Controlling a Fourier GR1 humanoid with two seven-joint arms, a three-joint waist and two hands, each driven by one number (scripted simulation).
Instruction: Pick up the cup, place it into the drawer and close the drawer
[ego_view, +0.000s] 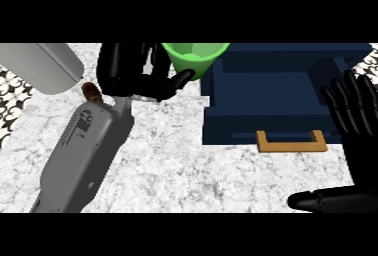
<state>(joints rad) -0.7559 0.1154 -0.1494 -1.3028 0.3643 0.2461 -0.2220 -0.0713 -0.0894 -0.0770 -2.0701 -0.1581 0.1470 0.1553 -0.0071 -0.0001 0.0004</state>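
The green cup (198, 54) shows at the top middle, its right side overlapping the left wall of the open navy drawer (221, 115). My left hand (133, 75) is against the cup's left side. Its thumb curls in front of the cup's lower part and its fingers run up along the cup's left, pinching it. The cup's rim is cut off by the view's top. The drawer has a tan handle (291, 142) on its near front. My right hand (356, 117) rests open at the right edge, fingers up, over the drawer's right side.
A large rounded grey object (40, 65) lies at the upper left. A small brown thing (90, 91) sits beside my left wrist. The speckled counter (184, 175) spreads in front of the drawer.
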